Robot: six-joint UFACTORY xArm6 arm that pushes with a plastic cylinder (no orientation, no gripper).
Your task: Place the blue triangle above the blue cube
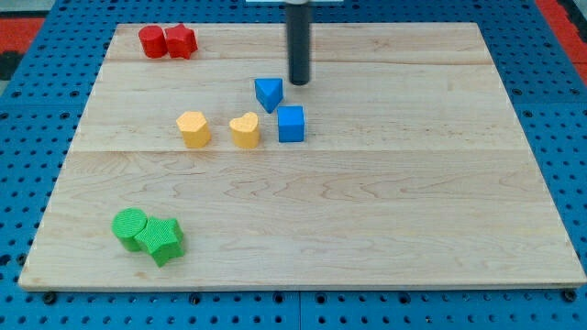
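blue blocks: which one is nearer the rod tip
The blue triangle, just left of my tip; the blue cube sits lower in the view, farther away.

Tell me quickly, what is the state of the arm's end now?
My tip: a bare rod, holding nothing; it stands just to the view's right of the blue triangle, above the blue cube.

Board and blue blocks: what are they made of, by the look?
Board: looks like pale wood, matte; grain lines and plank seams show. Blue triangle and blue cube: probably painted wood or plastic, with flat uniform colour, no grain and a slight sheen; can't tell which. My tip is just to the triangle's upper right: dark, smooth, maybe plastic or metal.
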